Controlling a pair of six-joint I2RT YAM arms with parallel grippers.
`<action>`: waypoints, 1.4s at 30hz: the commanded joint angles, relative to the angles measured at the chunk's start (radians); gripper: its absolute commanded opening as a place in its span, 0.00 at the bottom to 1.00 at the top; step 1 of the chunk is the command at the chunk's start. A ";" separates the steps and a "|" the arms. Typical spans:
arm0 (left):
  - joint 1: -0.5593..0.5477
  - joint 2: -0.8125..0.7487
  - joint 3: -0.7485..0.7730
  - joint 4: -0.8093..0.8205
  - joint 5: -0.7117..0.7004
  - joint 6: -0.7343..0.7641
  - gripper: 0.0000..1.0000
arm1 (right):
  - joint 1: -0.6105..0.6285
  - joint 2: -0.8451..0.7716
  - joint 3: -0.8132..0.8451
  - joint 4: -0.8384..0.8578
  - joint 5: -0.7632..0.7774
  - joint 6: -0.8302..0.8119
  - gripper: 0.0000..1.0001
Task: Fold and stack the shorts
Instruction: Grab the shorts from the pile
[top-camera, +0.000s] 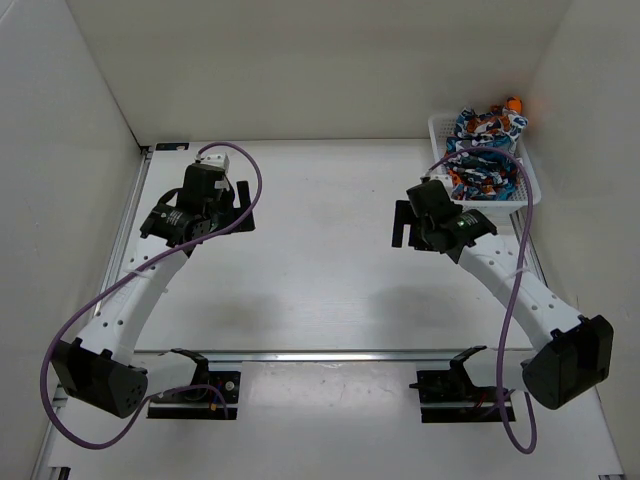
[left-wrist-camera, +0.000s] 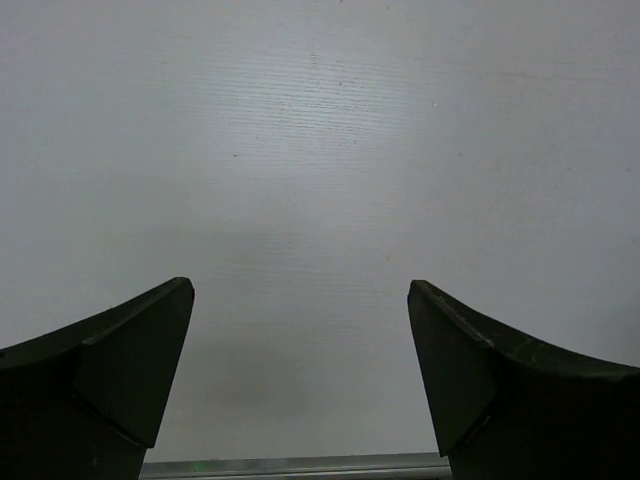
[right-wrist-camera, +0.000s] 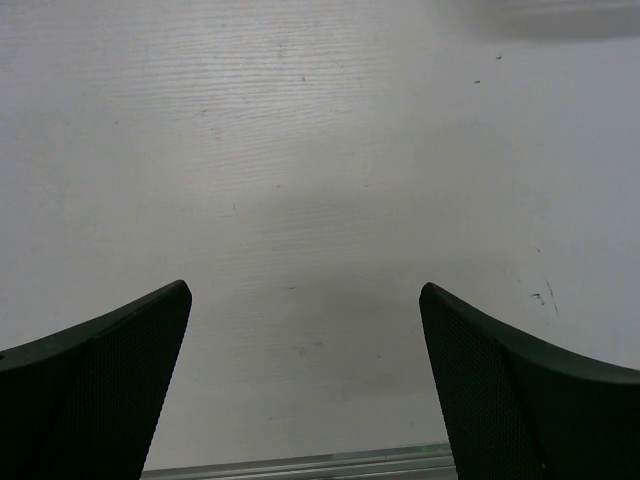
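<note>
The shorts (top-camera: 484, 150), printed in orange, blue, navy and white, lie crumpled in a pile inside the white mesh basket (top-camera: 436, 133) at the far right of the table. My right gripper (top-camera: 403, 224) hangs over the bare table just left of the basket, open and empty; its wrist view (right-wrist-camera: 305, 290) shows only table between the fingers. My left gripper (top-camera: 241, 205) is over the far left of the table, open and empty, with only table in its wrist view (left-wrist-camera: 300, 290). No shorts show in either wrist view.
White walls close in the table on the left, back and right. A metal rail (top-camera: 330, 354) runs across the near side in front of the arm bases. Purple cables loop along both arms.
</note>
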 joint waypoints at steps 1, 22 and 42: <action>0.005 -0.008 0.040 -0.011 -0.014 -0.005 1.00 | -0.002 0.011 0.041 -0.014 0.032 0.015 1.00; 0.005 0.036 0.087 -0.011 0.004 -0.038 1.00 | -0.480 0.240 0.380 -0.023 -0.140 -0.033 0.77; 0.005 0.165 0.159 -0.011 -0.023 -0.038 1.00 | -0.666 1.297 1.362 0.162 -0.335 0.185 0.75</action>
